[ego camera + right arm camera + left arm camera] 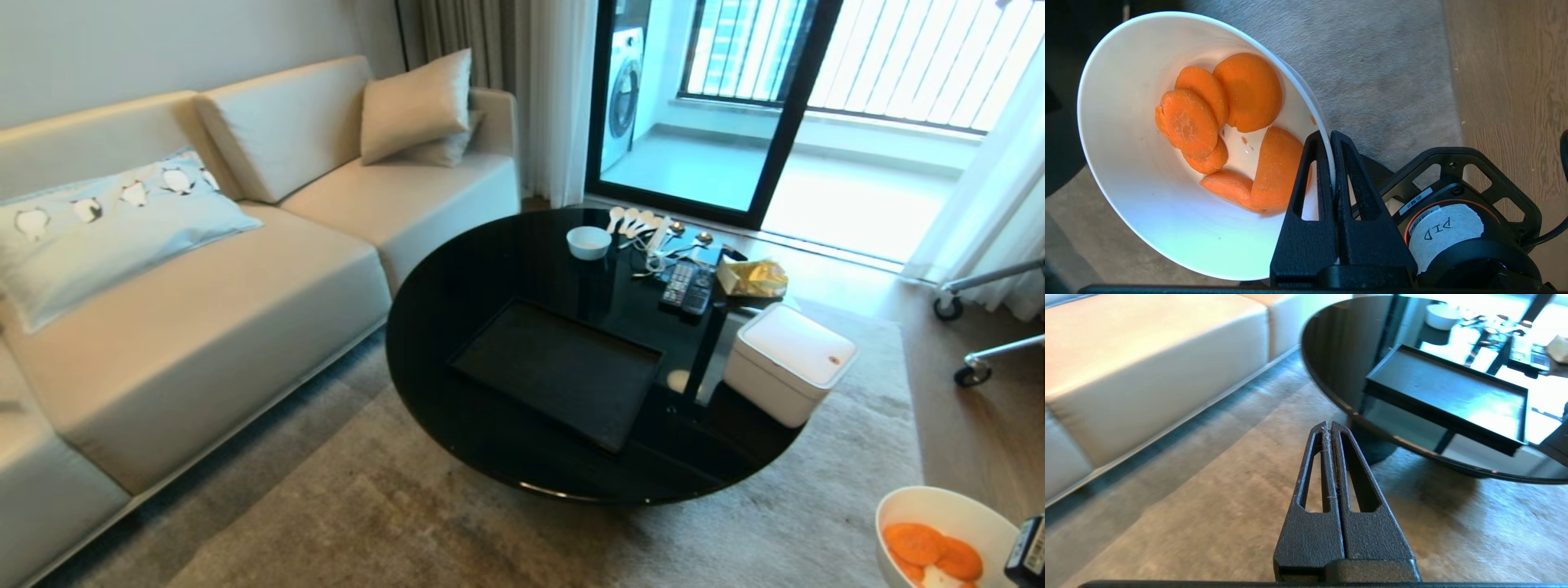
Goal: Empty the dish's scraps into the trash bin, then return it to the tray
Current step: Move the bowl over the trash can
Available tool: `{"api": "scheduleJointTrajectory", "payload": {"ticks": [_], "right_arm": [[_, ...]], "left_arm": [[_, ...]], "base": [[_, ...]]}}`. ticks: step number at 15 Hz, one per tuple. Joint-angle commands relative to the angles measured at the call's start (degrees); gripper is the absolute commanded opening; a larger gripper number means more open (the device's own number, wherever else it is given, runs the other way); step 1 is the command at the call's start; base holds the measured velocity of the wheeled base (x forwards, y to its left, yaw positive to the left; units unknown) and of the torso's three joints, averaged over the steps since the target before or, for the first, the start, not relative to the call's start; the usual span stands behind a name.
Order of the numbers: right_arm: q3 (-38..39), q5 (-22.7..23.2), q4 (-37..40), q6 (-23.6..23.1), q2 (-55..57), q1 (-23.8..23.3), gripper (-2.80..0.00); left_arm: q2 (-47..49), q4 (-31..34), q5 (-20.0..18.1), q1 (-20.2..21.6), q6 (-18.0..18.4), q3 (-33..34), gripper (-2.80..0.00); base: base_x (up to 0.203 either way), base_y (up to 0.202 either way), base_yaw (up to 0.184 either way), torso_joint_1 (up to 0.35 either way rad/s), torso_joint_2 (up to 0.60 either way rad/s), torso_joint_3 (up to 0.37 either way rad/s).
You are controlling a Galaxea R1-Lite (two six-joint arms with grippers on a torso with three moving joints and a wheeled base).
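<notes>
Jaws: left gripper closed on nothing, parked over the rug; right gripper pinched on the dish rim. Dish sits at 5 o'clock in the head view, off the table, carrying the scraps: about six carrot slices. One tray, bare, at centre. Step: carry-to-dump. No metal trash bin visible; next move needs finding it, then tipping.

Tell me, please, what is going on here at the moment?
The right hand is shut on the rim of the dish, holding it above the carpet with the scraps still inside. The tray on the round black table sits empty. The left hand hangs shut and idle near the table. No trash bin shows.
</notes>
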Motion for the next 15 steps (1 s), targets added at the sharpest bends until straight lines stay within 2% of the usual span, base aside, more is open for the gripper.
{"api": "scheduleJointTrajectory", "payload": {"ticks": [1, 15], "right_arm": [[0.1, -0.1, 0.2, 0.3, 0.1, 0.0, -2.80], [-0.1, -0.2, 0.3, 0.1, 0.1, 0.0, -2.80]], "left_arm": [[0.0, 0.0, 0.0, 0.0, 0.0, 0.0, -2.80], [0.0, 0.0, 0.0, 0.0, 0.0, 0.0, -2.80]], "base": [[0.004, 0.006, -0.156, 0.006, 0.00, -0.003], [0.001, 0.010, -0.167, 0.003, 0.00, 0.003]]}}
